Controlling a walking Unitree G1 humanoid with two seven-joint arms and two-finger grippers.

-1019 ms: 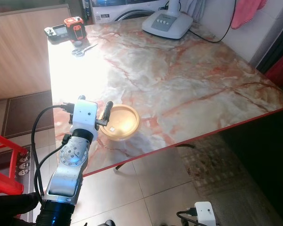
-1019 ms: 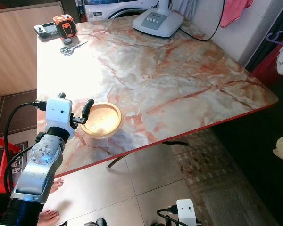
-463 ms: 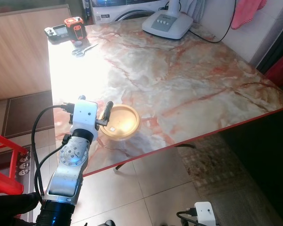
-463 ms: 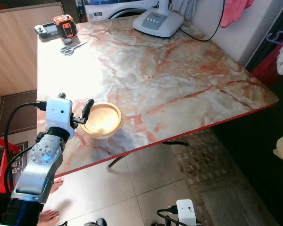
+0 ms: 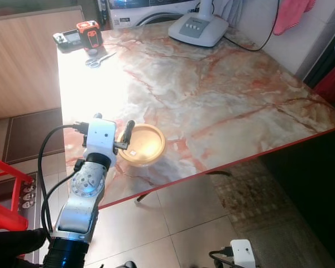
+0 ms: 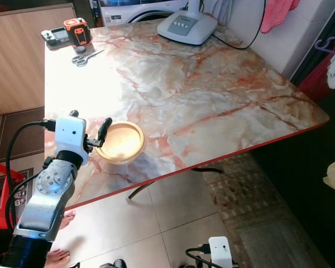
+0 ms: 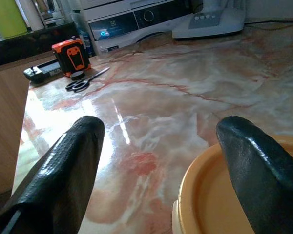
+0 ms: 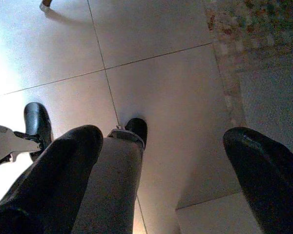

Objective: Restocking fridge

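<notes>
Almost nothing is changing from a second ago: the left hand (image 5: 124,138) is still sitting at the left rim of the bowl (image 5: 142,144), fingers spread, one inside the rim and one outside over bare tabletop (image 5: 212,89). It is not yet closing, so the grasp looks pending. The bowl is standing upright, mouth upward, near the tabletop's front edge; being round, it is showing no long axis. The right hand (image 8: 161,180) is hanging idle over the floor, fingers apart.
</notes>
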